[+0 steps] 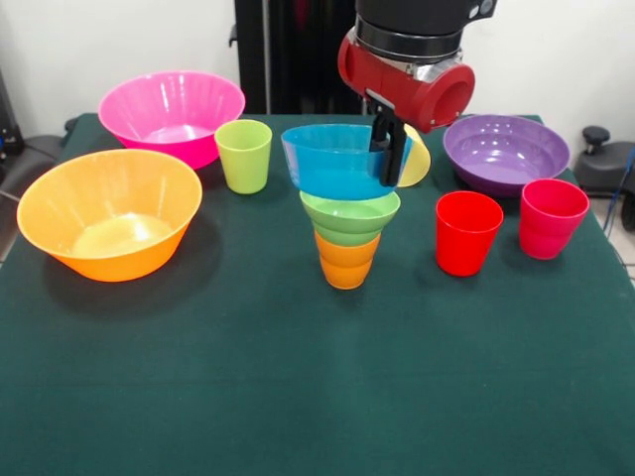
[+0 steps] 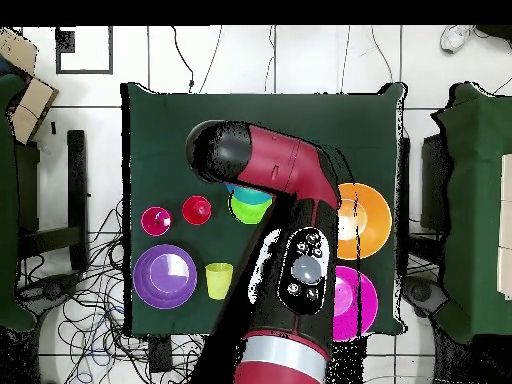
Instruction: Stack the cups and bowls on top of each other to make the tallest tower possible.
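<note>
The small blue bowl [image 1: 335,159], held in the air above the light green bowl [image 1: 349,215] and orange ribbed cup [image 1: 347,260], is clamped at its rim by the tool [image 1: 389,149].

- A robotics lab is indicated rather than a home or a shop.
- A red and black robot arm [image 2: 290,230] is mounted at a table covered in green cloth [image 1: 298,397].
- Loose cables [image 2: 100,320] are strewn over a white tiled floor [image 2: 300,60].
- Bare white walls [image 1: 60,50] are seen behind.
</note>
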